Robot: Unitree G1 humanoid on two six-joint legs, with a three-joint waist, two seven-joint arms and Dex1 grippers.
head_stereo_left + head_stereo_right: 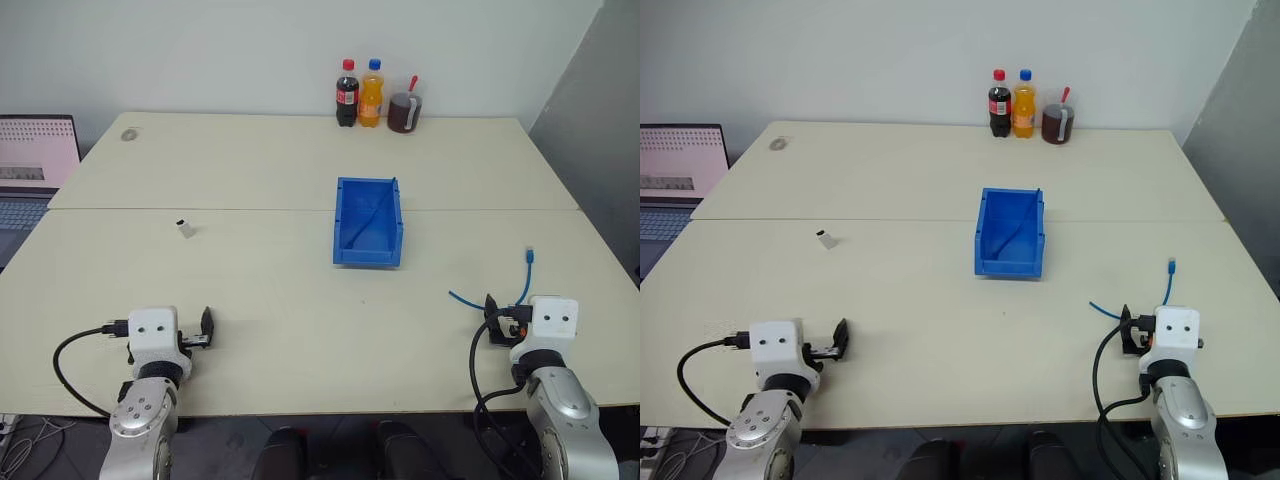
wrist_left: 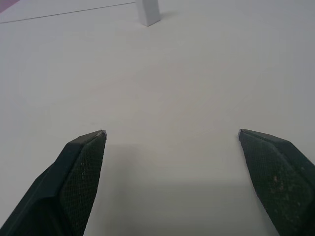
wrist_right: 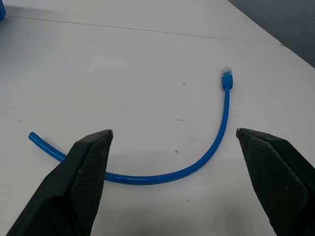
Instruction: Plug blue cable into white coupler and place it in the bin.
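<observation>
Near the front edge of the table (image 1: 300, 330), the left tool (image 1: 207, 327) sits low over the table with its two black fingers (image 2: 78, 172) wide apart and nothing between them. Near the front right corner, the right tool (image 1: 492, 322) is also wide open and holds nothing. The blue cable (image 3: 197, 157) lies flat on the table in a curve just in front of the right tool. Its small plug (image 3: 226, 77) points toward the far edge, and its other end lies toward the middle of the table.

A little farther in, on the left half of the table, the white coupler (image 1: 185, 229) stands alone, well apart from the cable. In the middle of the table is the bin (image 1: 368, 222), with its open top up.

By the far edge stand a dark soda bottle (image 1: 347, 93), an orange soda bottle (image 1: 372, 93) and a dark cup (image 1: 404, 112) in a row. A small round thing (image 1: 130, 134) lies near the far left corner. A laptop (image 1: 35, 160) sits past the left edge.
</observation>
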